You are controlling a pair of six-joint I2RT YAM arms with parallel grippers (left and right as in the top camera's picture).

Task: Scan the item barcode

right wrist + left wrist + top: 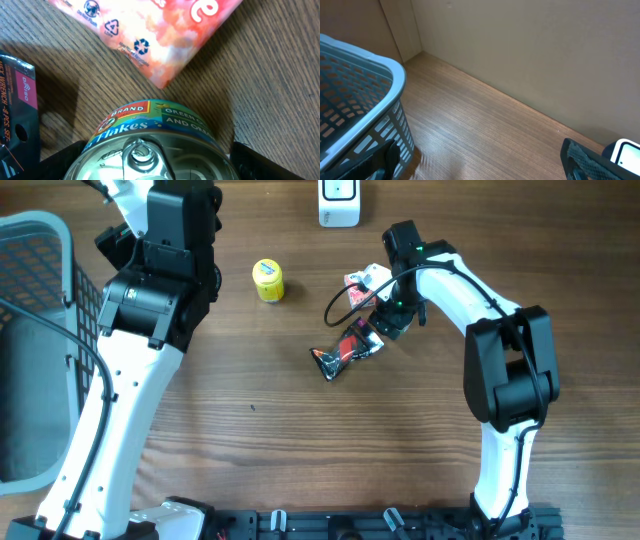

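A tin of tuna flakes [150,150] stands lid-up on the wood table, right between the fingers of my right gripper [157,162]. The fingers flank its sides, and a thin gap shows at the right finger [255,162], so the gripper is open. In the overhead view my right gripper [392,320] points down at mid table and hides the tin. The white scanner [339,202] stands at the far edge and shows as a corner [625,152] in the left wrist view. My left gripper [482,167] hangs wide open and empty above the table's back left.
A pink pouch [150,35] lies just beyond the tin, also seen in the overhead view [360,280]. A black packet [345,352] lies left of the right gripper. A small yellow tub [268,280] stands nearby. A grey mesh basket [40,240] fills the left edge.
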